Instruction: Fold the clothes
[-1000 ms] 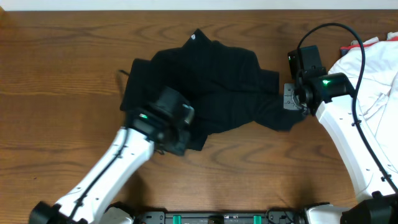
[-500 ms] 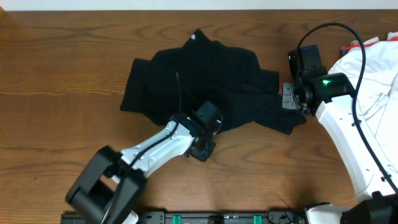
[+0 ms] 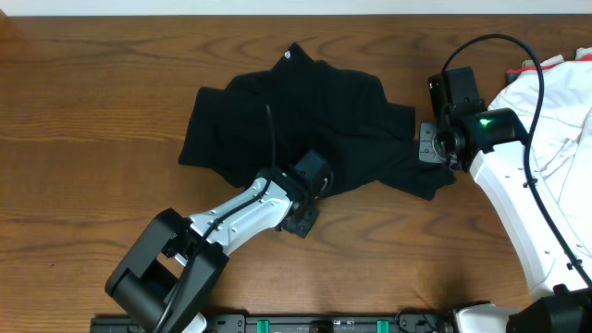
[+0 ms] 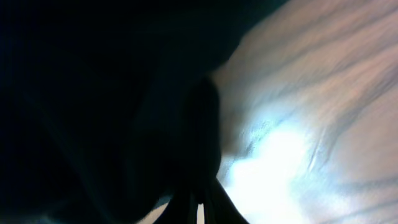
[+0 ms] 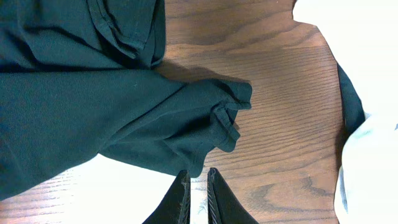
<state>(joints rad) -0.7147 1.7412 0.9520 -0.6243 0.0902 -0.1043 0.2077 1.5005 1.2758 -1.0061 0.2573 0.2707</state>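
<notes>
Left gripper (image 3: 299, 220) closed tight at black shirt's (image 3: 305, 111) near hem, mid-table (image 3: 92, 111); cloth pinched or not, cannot tell. Shirt lies crumpled, centre toward far edge. Right gripper (image 5: 198, 186): fingers nearly together, empty, over bare wood just beside shirt. White cloth heap (image 3: 555, 111) at right edge.

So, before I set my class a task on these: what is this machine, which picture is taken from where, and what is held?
Two robot arms stand at a brown wooden table. One picture looks down from above; two come from wrist cameras. A black soft collared shirt lies crumpled mid-table, a heap of white cloth at the right edge. The left gripper is shut, apparently pinching the shirt's near edge. The right gripper, shut and empty, hangs beside the shirt.
</notes>
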